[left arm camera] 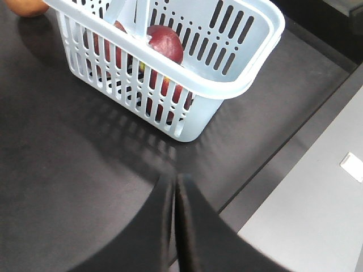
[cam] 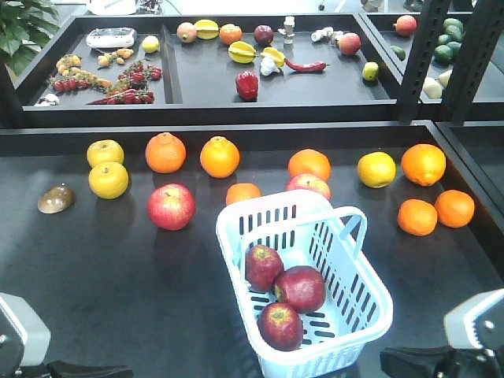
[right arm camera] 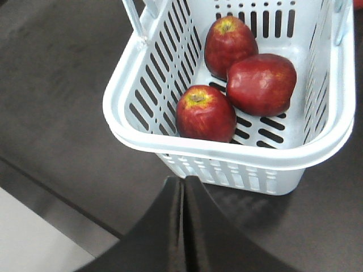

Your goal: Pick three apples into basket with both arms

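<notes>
In the front view, the basket (cam: 370, 303) is seen on the dark worktop (cam: 102, 276), near its front edge, and three apples (cam: 299, 288) are held in it, bunched at the near end and touching one another. Behind the basket, oranges (cam: 220, 157), two yellow fruits (cam: 109, 179), a lemon (cam: 376, 169) and two brighter pink-red apples (cam: 171, 206) are spread over the worktop, one of these apples just behind the far rim. A brown object (cam: 57, 199) is seen at the left. Parts of both arms are visible at the bottom corners, and the hands with their dark fingers can be made out there. In the left wrist view, the left hand (left arm camera: 174, 184) is shown clenched, its fingers pressed together with nothing between them, low above the worktop (left arm camera: 62, 170) and apart from the basket (left arm camera: 227, 88), through whose slots the apples (left arm camera: 165, 42) are glimpsed. In the right wrist view, the right hand (right arm camera: 182, 184) is likewise clenched and holds nothing, just before the near rim of the basket (right arm camera: 227, 153); the three apples (right arm camera: 205, 113) are seen resting on the slotted bottom.
</notes>
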